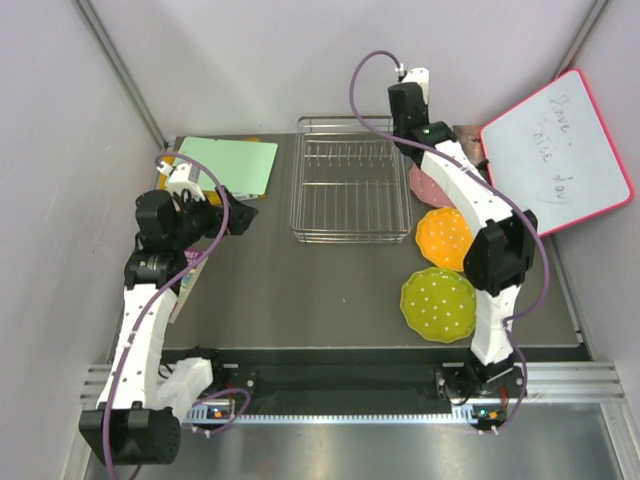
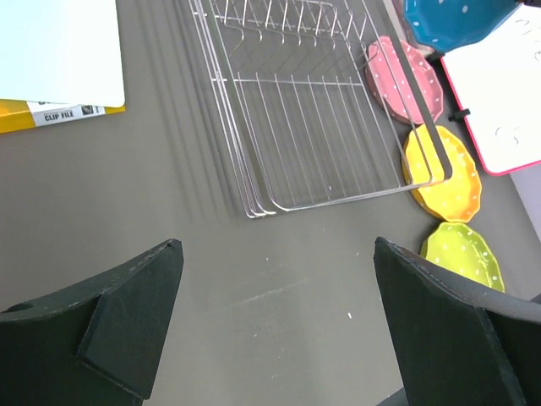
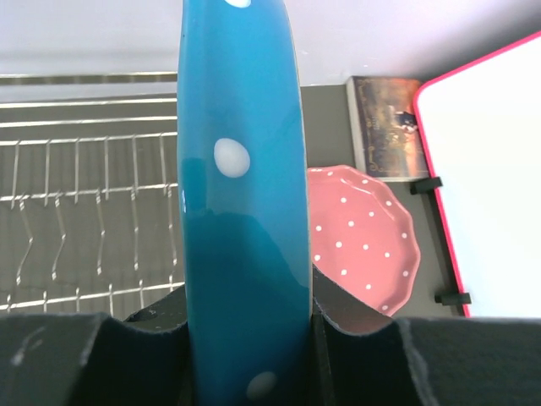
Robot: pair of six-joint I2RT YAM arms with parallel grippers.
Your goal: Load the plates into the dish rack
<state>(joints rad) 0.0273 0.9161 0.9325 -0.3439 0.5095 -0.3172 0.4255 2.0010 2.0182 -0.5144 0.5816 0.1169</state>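
Note:
My right gripper (image 3: 245, 315) is shut on the blue plate (image 3: 241, 211), which stands on edge between its fingers, raised beside the right rear end of the dish rack (image 3: 84, 125). The blue plate (image 2: 452, 21) also shows in the left wrist view. The silver wire dish rack (image 1: 350, 238) holds nothing. To its right, the pink plate (image 1: 423, 187), orange plate (image 1: 444, 238) and yellow-green plate (image 1: 438, 304) lie flat in a row. My left gripper (image 2: 279, 254) hangs open over bare table, left of the rack and short of it.
A green cutting board (image 1: 232, 165) lies on a yellow clip-file box (image 2: 17, 114) at the back left. A pink-framed whiteboard (image 1: 557, 150) leans at the right edge. A small book (image 3: 385, 127) lies behind the pink plate. Grey walls close in on both sides.

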